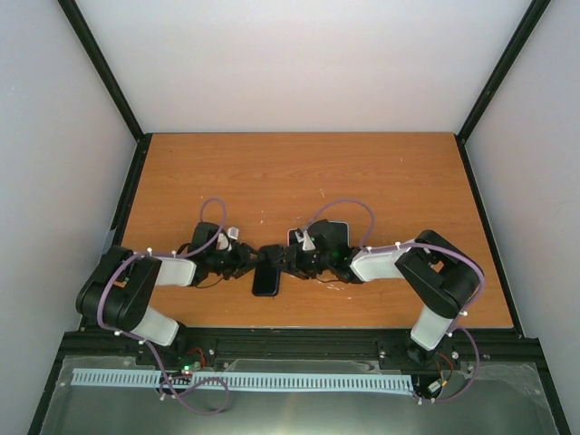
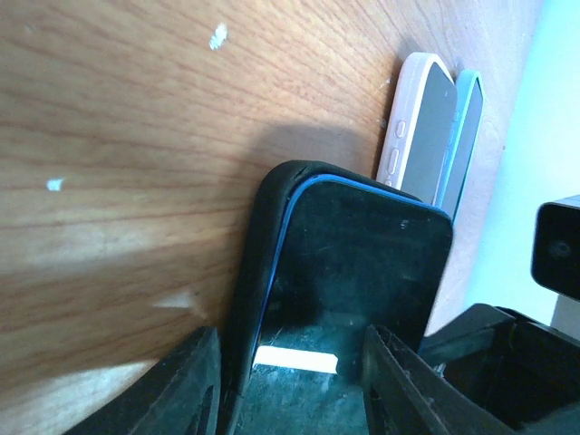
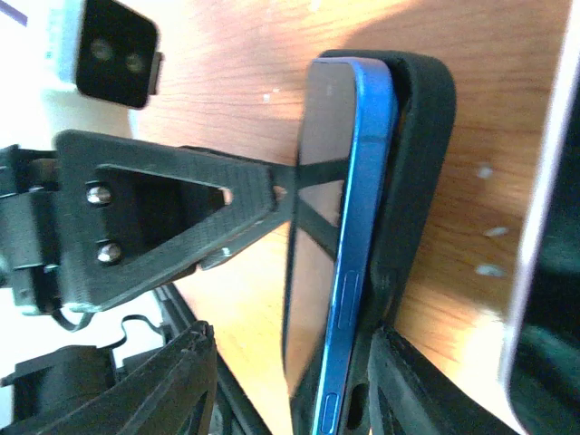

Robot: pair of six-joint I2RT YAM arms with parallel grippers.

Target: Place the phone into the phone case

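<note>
1. Wood-grain table, white walls: we see the phone half-seated in the black phone case, between both arms near the front edge.
2. Our left pincer is part open at the phone and case. The right pincer straddles them, but we cannot tell whether it grips.
3. Risk: uneven pressure could pop the phone's proud blue edge out.

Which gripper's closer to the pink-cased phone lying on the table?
Right. The right gripper sits beside the pink-cased phone; the left gripper is farther off, across the blue phone between them.
</note>
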